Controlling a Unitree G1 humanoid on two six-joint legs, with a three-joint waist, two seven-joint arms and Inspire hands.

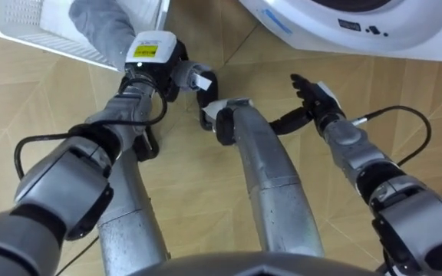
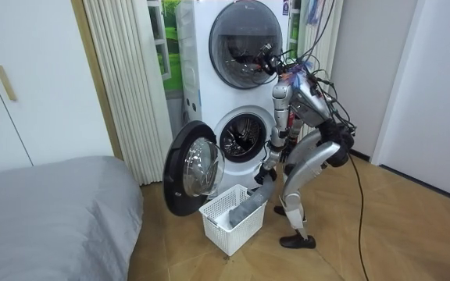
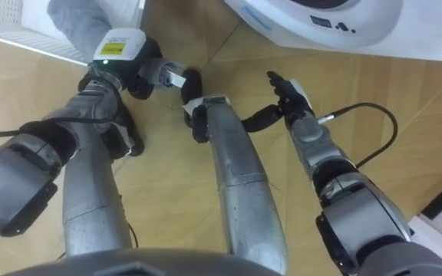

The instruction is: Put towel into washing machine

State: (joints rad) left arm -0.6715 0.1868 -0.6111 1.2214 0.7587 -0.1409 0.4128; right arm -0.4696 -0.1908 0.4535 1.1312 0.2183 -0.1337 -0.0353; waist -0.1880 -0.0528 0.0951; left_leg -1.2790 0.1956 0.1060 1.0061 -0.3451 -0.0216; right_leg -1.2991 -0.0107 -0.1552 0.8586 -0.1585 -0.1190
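Observation:
A grey towel point(image 1: 106, 27) hangs over the rim of a white basket point(image 1: 29, 31) on the wooden floor, ahead and to my left. My left hand point(image 1: 190, 77) grips the towel, whose end with a white tag sticks out to the right of the hand. My right hand point(image 1: 309, 92) is held out open over the floor, below the white washing machine point(image 1: 344, 23). In the room view I stand bent forward in front of the lower machine's drum point(image 2: 241, 136), whose round door point(image 2: 190, 168) stands open beside the basket point(image 2: 225, 222) and the towel point(image 2: 248, 207).
A second machine point(image 2: 244, 35) is stacked on top of the lower one. A bed point(image 2: 45, 203) with a grey cover takes up the room view's left, with a curtain point(image 2: 123, 78) behind it. Wooden floor point(image 2: 397, 226) stretches behind me.

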